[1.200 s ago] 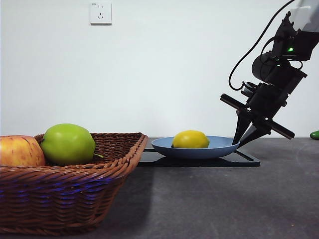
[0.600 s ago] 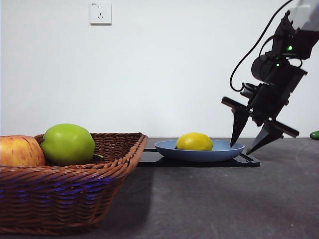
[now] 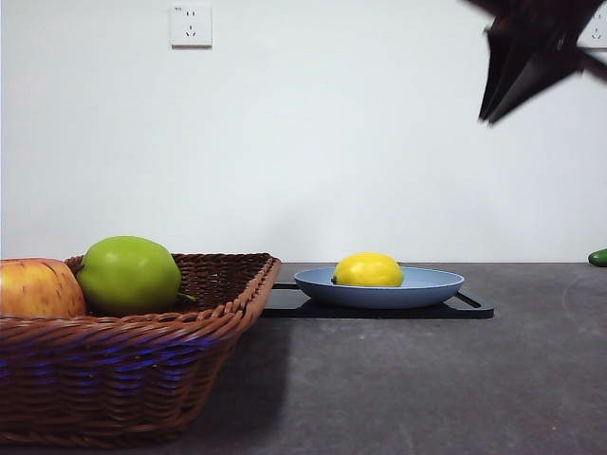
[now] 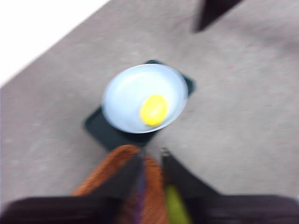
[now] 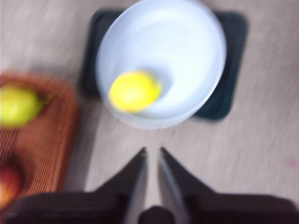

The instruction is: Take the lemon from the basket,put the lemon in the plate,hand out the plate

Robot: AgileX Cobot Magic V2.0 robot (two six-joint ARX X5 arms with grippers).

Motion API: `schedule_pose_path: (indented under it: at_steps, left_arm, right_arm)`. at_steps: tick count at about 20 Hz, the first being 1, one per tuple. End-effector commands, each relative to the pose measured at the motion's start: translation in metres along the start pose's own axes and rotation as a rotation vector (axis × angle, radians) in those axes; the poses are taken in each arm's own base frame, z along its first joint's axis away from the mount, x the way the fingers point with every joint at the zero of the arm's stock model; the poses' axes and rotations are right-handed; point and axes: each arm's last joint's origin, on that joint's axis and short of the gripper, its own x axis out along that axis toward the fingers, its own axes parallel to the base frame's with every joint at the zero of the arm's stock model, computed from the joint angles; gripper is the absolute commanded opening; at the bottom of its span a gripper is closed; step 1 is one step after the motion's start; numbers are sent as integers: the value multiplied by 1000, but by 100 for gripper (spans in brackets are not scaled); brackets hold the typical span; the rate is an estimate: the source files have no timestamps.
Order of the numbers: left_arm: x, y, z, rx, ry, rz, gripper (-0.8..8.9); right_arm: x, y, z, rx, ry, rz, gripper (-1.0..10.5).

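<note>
The yellow lemon (image 3: pixel 368 269) lies in the pale blue plate (image 3: pixel 432 282), which rests on a black tray (image 3: pixel 474 308). The wicker basket (image 3: pixel 142 370) stands at the front left. My right gripper (image 3: pixel 488 118) hangs high at the top right, well above the plate, jaws together and empty. In the blurred right wrist view the right gripper (image 5: pixel 152 150) is above the lemon (image 5: pixel 134 91) and plate (image 5: pixel 187 42). My left gripper (image 4: pixel 152 154) hovers shut and empty over the basket (image 4: pixel 100 175), apart from the plate (image 4: pixel 126 93) and lemon (image 4: pixel 154 110).
A green apple (image 3: pixel 128 275) and a red-yellow apple (image 3: pixel 38 287) lie in the basket. A small green thing (image 3: pixel 598 256) sits at the table's far right edge. A socket (image 3: pixel 191 24) is on the wall.
My right gripper opened off the plate's rim, then rose from beside the plate to the top right corner and closed. The plate settled flat on the tray, slightly to the right.
</note>
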Motion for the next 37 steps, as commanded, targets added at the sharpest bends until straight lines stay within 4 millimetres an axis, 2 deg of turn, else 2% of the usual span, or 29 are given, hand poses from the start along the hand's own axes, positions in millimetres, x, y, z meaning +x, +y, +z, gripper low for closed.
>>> schedule_pose_path:
  at_steps: [1,5,7,10,14,18,22,35,37]
  left_arm:
    - [6,6,3,47,10,28,6]
    - [18,34,-11,-16,73,53,6]
    - [25,50,-26,-68,110,59,6]
    - [36,66,-58,-166,126,16,6]
    - [45,67,-100,-251,16,1,6]
    - [51,55,-146,-287,-77,42,6]
    - [48,40,-181,-301,-177,59,6]
    - [46,40,-182,-297,-186,68,6]
    - [35,38,-182,-292,-214,78,6]
  right_arm:
    - [-18,17,-6,-78,-9,-16,5]
    - [-47,49,-25,-185,-108,-223,5]
    - [-57,63,-38,-229,-212,-262,5]
    - [-61,70,-64,-269,-391,-270,5]
    - [-44,65,-109,-292,-580,-199,5]
    - [-16,50,-152,-272,-659,-211,6]
    - [10,38,-179,-230,-757,-166,6]
    - [14,36,-179,-211,-756,-165,11]
    - [14,36,-179,-211,-755,-165,11]
